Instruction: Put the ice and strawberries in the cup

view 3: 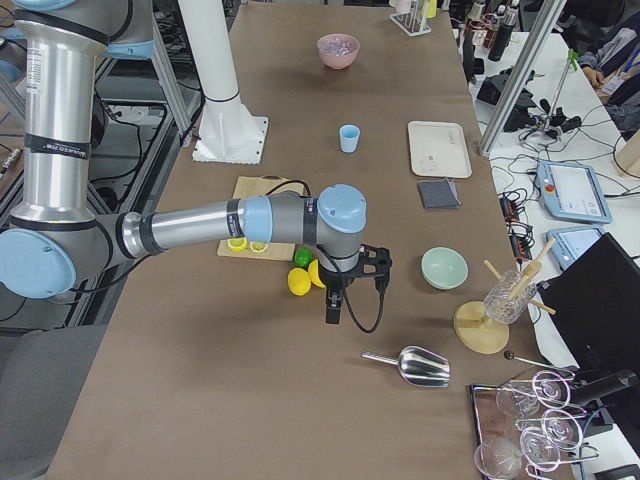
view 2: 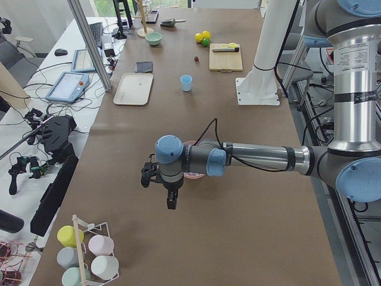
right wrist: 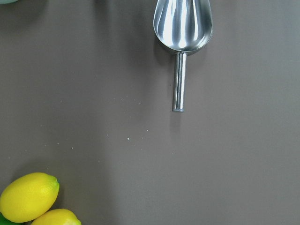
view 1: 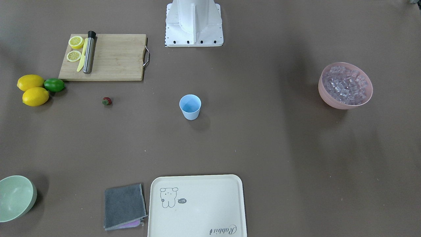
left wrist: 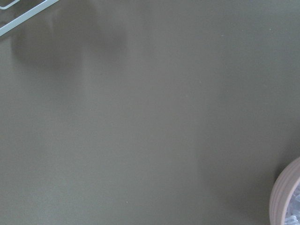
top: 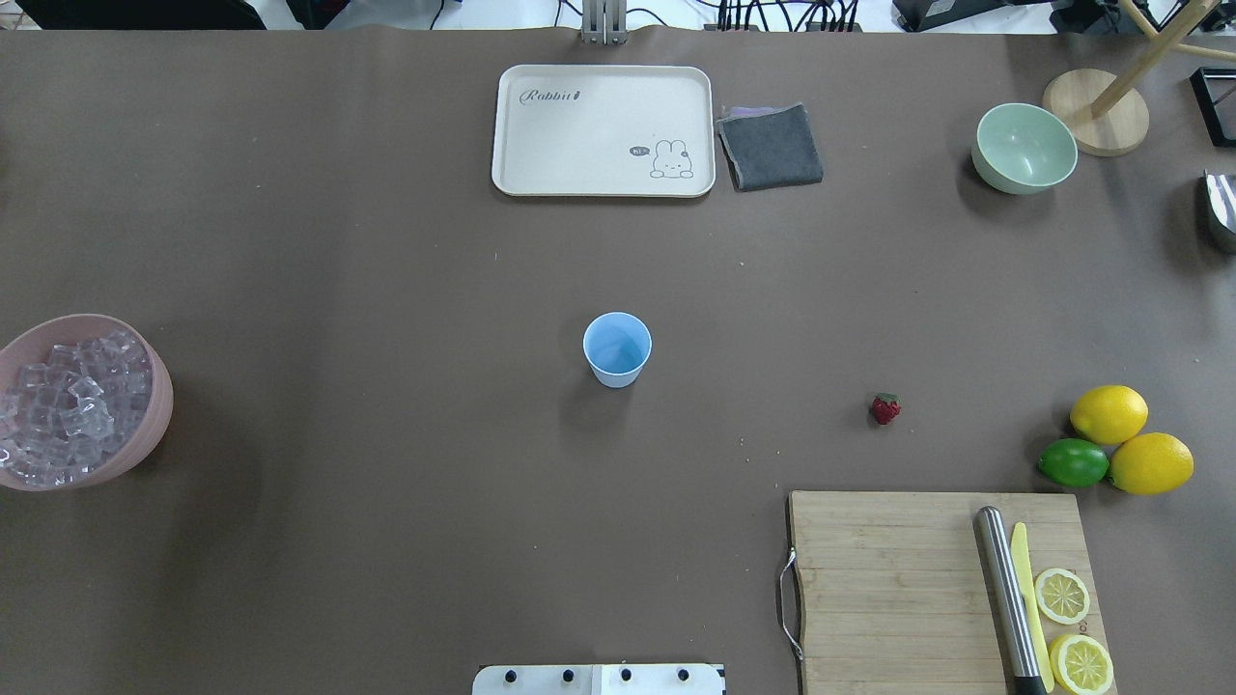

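Observation:
The light blue cup stands upright mid-table with nothing in it. A tiny red strawberry lies on the table right of it, just beyond the cutting board. The ice fills a pink bowl at the table's left edge. My left gripper hangs above the table just beyond that bowl; I cannot tell whether it is open or shut. My right gripper hovers near the lemons, fingers pointing down, and I cannot tell its state either. Neither wrist view shows any fingers.
A metal scoop lies at the far right end. Two lemons and a lime sit by the cutting board, which holds lemon slices, a knife and a steel muddler. Tray, grey cloth and green bowl line the far side.

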